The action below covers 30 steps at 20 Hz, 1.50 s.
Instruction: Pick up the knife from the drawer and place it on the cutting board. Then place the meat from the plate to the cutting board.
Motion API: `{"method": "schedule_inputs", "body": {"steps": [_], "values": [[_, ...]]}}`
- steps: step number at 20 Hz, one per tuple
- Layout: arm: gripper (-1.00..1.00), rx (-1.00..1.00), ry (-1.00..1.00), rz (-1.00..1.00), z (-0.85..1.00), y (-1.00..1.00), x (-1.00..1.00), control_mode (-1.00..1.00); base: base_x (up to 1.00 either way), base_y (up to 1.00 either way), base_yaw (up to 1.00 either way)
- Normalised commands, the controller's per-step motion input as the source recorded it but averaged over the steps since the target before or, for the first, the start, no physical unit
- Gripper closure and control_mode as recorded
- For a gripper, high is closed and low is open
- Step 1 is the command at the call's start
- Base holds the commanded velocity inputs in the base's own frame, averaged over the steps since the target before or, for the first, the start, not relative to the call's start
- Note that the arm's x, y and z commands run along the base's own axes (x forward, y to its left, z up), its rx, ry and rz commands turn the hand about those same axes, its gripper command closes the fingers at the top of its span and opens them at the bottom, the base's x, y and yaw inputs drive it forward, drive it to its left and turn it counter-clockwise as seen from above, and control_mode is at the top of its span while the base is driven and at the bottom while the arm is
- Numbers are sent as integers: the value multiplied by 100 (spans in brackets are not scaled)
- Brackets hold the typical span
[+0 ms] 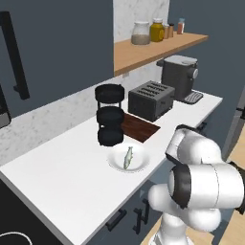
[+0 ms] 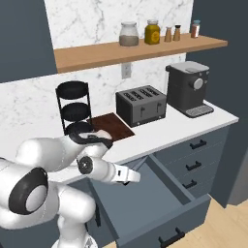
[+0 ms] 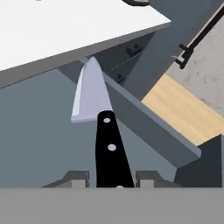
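In the hand view the fingers (image 3: 111, 178) sit either side of the knife (image 3: 103, 127), open around its black handle. Its pale blade points toward 12 o'clock, over the floor of the drawer (image 3: 35, 131) and under the white table (image 3: 65, 30) edge.

In the left base view the meat (image 1: 128, 157) lies on the plate (image 1: 141, 165) near the table's front edge. The cutting board (image 1: 139, 128) lies at 1 o'clock from the plate, in front of the toaster (image 1: 150, 99), with the black stacked canisters (image 1: 110, 115) beside it.

In the right base view the drawer (image 2: 145, 198) stands pulled out below the table, and the arm reaches down over its left part. The cutting board (image 2: 112, 126) lies at 10 o'clock from the drawer, left of the toaster (image 2: 141, 105).
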Motion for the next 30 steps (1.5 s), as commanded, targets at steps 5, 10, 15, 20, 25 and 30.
{"method": "schedule_inputs", "body": {"steps": [5, 10, 15, 20, 25, 30], "values": [[100, 8, 0, 4, 100, -4, -100, -100, 0, 0, 0], [100, 7, 0, 0, 100, -34, -100, -100, 0, 0, 0], [100, 5, 0, 0, 100, -34, -95, -100, 0, 0, 0], [100, 6, 13, 1, 100, -31, -7, -100, 0, 0, 0], [100, 15, 43, 15, 97, -39, 99, -100, 0, 0, 0], [100, 9, 49, 23, 66, -9, 100, -100, 0, 0, 0]]}}
